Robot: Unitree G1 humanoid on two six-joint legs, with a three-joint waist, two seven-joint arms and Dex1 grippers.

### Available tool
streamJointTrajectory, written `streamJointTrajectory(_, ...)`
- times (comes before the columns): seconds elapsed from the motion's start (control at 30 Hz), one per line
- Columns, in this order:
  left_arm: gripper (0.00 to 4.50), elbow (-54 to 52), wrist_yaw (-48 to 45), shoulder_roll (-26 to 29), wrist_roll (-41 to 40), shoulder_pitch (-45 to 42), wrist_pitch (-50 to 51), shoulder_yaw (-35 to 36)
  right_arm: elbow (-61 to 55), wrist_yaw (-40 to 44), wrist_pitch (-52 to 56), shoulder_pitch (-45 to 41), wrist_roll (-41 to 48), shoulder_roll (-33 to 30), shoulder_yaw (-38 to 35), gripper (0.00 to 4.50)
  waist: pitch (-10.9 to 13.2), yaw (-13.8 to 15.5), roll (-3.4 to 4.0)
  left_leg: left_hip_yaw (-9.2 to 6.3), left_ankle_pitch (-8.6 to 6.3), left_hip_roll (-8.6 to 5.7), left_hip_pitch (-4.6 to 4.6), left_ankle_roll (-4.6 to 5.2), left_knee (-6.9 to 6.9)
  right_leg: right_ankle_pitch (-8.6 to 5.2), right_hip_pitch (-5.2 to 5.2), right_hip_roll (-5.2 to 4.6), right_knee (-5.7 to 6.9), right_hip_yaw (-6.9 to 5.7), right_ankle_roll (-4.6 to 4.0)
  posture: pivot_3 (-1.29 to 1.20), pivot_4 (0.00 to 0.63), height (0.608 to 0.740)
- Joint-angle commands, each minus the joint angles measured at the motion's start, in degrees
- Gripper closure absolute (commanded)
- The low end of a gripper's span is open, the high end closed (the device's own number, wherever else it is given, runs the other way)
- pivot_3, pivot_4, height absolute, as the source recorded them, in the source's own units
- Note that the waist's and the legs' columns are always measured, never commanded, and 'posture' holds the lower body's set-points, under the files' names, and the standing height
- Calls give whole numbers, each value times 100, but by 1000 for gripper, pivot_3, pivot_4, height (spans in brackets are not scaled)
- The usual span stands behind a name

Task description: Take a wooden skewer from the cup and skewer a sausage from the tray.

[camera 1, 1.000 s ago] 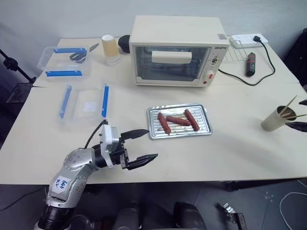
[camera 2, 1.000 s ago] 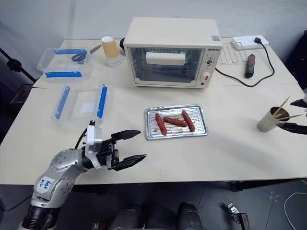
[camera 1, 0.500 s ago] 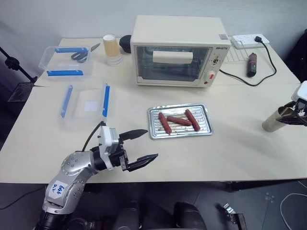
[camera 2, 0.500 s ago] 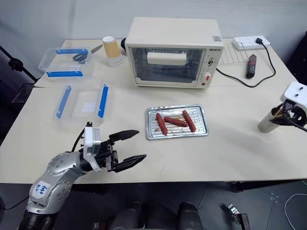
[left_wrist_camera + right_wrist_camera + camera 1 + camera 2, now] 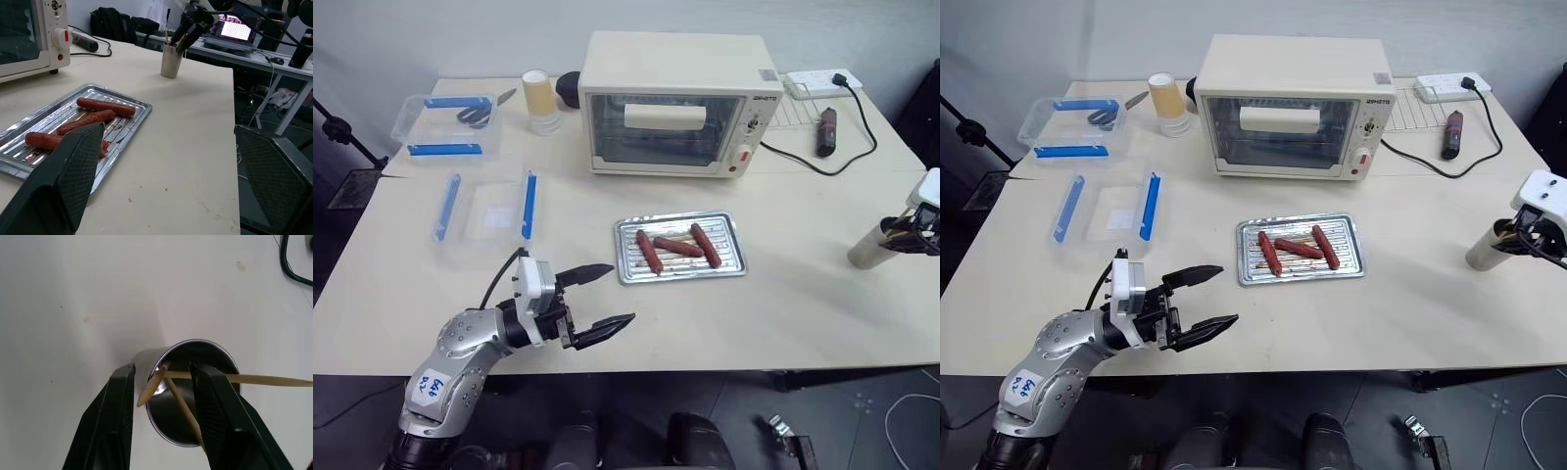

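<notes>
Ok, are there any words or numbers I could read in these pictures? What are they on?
Small dark brand word on the toaster oven, top right corner: too small to read.
Blue handwriting on the white sticker on the left arm: too scrawled to read.
Marks around the oven's dials: too small to read.

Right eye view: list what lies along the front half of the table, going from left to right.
Left gripper → tray holding three sausages → cup with the right gripper at its mouth.
</notes>
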Motion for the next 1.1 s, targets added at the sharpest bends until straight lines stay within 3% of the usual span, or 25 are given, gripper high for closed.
streamJointTrajectory(0.03, 0, -193, 16, 42, -76, 12, -28, 64, -154, 56, 74, -110, 4, -146, -129, 2710, 0, -2, 0, 0, 0, 0, 0, 0, 0, 0, 0, 0, 1, 0, 0, 0, 150, 740)
streamJointTrajectory(0.23, 0, -186, 8, 64, -72, 11, -23, 66, -187, 158, 210, -162, 29, -188, -159, 2710, 0, -2, 0, 0, 0, 0, 0, 0, 0, 0, 0, 0, 3, 0, 0, 0, 150, 740)
streamJointTrajectory(0.33, 0, -185, 3, 70, -67, 12, -19, 51, -249, 244, 306, -138, 72, -220, -191, 3293, 0, -4, 0, 0, 0, 0, 0, 0, 0, 0, 0, 0, 4, 0, 0, 0, 150, 740)
streamJointTrajectory(1.1, 0, -102, -60, 60, -28, -51, -49, -24, -360, 463, 537, -81, 129, -419, -251, 3293, 0, -6, 0, 1, 0, 0, 0, 0, 0, 0, -1, 0, 17, 1, 0, 0, 150, 740)
